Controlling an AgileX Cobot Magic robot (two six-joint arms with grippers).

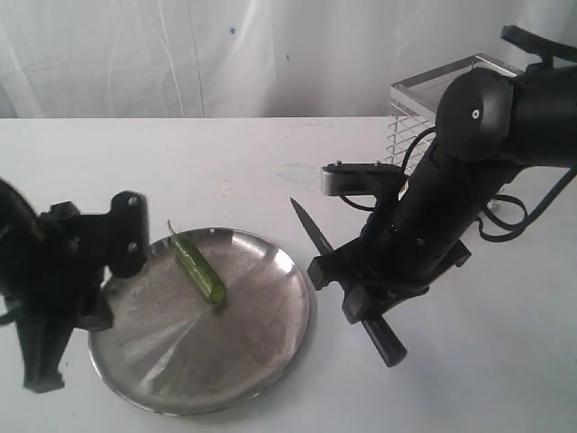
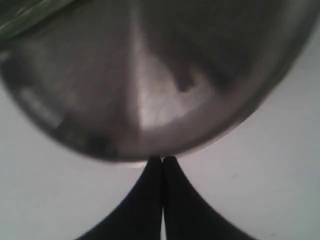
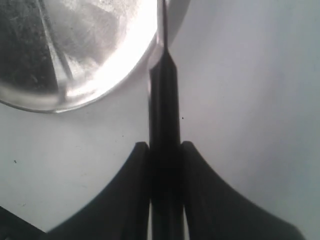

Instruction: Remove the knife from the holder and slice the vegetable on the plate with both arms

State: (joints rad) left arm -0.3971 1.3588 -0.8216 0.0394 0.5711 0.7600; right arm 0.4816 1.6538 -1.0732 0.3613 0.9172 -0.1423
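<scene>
The right gripper (image 3: 165,150) pinches the knife (image 3: 164,100) by its black handle. The blade is aimed at the plate (image 1: 180,343) from beside its rim, likely lining up a cut. The left gripper (image 2: 162,161), pressed together and empty, sits at the plate's opposite rim, perhaps touching to steady it; blur hides contact. The vegetable (image 1: 200,268) lies on the plate, toward that side. The holder (image 1: 424,99) stands well away from the plate.

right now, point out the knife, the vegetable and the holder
knife (image 1: 311,228): exterior view, on the blade
vegetable (image 1: 200,267): exterior view, mid body
holder (image 1: 406,117): exterior view, front wire wall
</scene>
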